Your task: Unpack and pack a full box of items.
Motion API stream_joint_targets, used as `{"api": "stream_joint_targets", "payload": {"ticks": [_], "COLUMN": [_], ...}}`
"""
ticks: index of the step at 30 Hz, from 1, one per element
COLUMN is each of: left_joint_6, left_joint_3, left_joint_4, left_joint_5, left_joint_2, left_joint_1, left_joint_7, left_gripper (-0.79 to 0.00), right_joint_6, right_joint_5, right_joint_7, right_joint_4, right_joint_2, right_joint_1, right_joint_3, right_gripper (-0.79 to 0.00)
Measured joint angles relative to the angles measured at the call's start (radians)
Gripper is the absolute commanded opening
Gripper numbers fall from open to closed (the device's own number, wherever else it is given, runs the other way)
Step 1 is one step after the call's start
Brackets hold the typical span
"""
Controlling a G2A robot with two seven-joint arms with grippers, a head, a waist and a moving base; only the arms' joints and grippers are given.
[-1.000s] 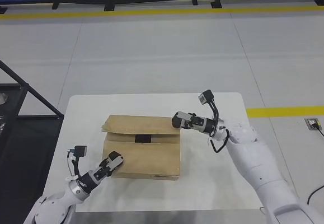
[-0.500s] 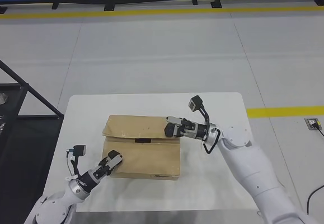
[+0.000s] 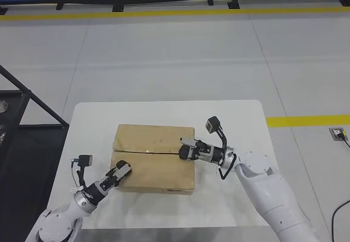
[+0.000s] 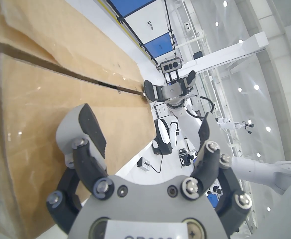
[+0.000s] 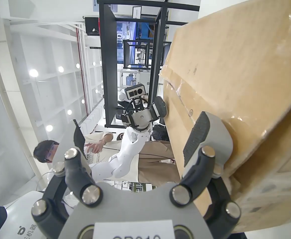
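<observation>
A brown cardboard box (image 3: 155, 158) lies in the middle of the white table, both top flaps down and meeting at a narrow seam (image 3: 150, 151). My left gripper (image 3: 121, 170) is open at the box's near left corner, with one finger (image 4: 90, 123) lying flat on the near flap (image 4: 48, 100) and the other raised in the air above it. My right gripper (image 3: 185, 150) is open at the right end of the seam. One of its fingers (image 5: 200, 135) rests against the box top (image 5: 235, 75), while the other stands free. The box's contents are hidden.
The white table (image 3: 235, 118) has bare room to the right of the box and along its front edge. A black metal rack (image 3: 5, 127) stands close to the table's left side. A yellow line (image 3: 314, 120) runs across the floor to the right.
The far flap was raised with a dark gap showing; it now lies flat and the gap is shut. My right gripper came down and in to the seam. My left gripper barely shifted.
</observation>
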Motion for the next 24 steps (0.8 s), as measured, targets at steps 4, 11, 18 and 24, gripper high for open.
{"api": "stream_joint_targets", "payload": {"ticks": [4,11,18,24], "left_joint_6": [-0.019,-0.01,0.088,0.085], "left_joint_3": [-0.031,-0.123,-0.172,-0.171], "left_joint_4": [-0.001,0.018,0.068,0.067], "left_joint_5": [-0.045,-0.215,-0.43,-0.416], "left_joint_2": [0.0,0.003,-0.002,-0.002], "left_joint_1": [0.007,0.043,0.055,0.055], "left_joint_7": [0.026,0.059,0.109,0.108], "left_gripper": [0.0,0.0,0.0,0.0], "right_joint_6": [0.007,0.007,0.007,0.007], "right_joint_5": [0.008,0.01,0.009,0.009], "right_joint_7": [-0.011,-0.012,-0.012,-0.012], "right_joint_4": [0.007,0.009,0.009,0.01], "right_joint_2": [0.002,0.002,0.002,0.002], "right_joint_1": [-0.016,-0.015,-0.015,-0.015], "right_joint_3": [0.004,0.005,0.005,0.005], "right_gripper": [0.0,0.0,0.0,0.0]}}
